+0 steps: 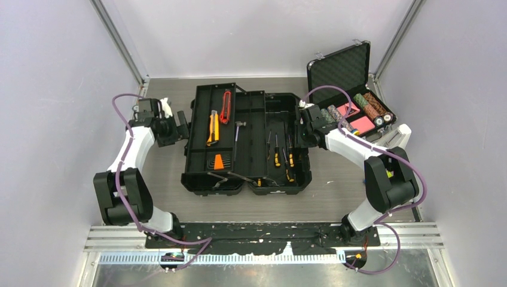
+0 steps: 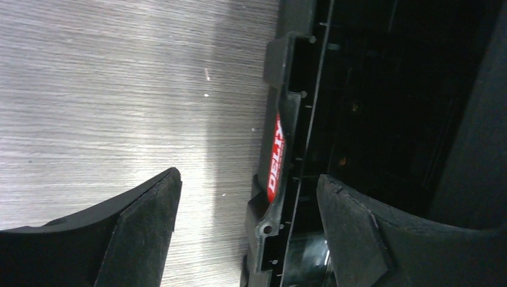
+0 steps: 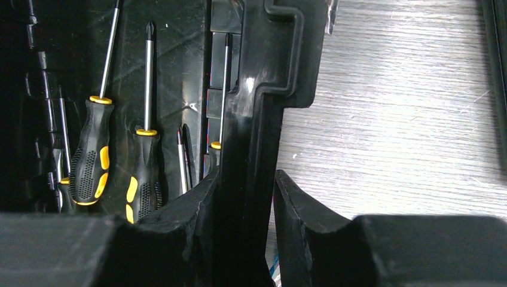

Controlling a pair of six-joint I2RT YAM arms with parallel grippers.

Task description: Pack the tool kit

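Note:
The black toolbox (image 1: pixel 254 140) lies open in the middle of the table. Its left half holds a yellow knife (image 1: pixel 213 127), a red tool (image 1: pixel 226 106) and a small hammer (image 1: pixel 238 128). Its right half holds yellow-and-black screwdrivers (image 1: pixel 277 152) (image 3: pixel 89 155). My left gripper (image 1: pixel 179 128) (image 2: pixel 248 176) is open and straddles the box's left rim (image 2: pixel 281 179), which carries a red label; one finger is over the table, the other inside. My right gripper (image 1: pixel 306 128) (image 3: pixel 246 173) is shut on the box's right wall (image 3: pixel 251 119).
A smaller foam-lined black case (image 1: pixel 353 101) with poker chips stands open at the back right, close behind my right arm. Pale walls enclose the table on the left, right and back. Bare wood-grain tabletop (image 2: pixel 119 89) lies left of the toolbox.

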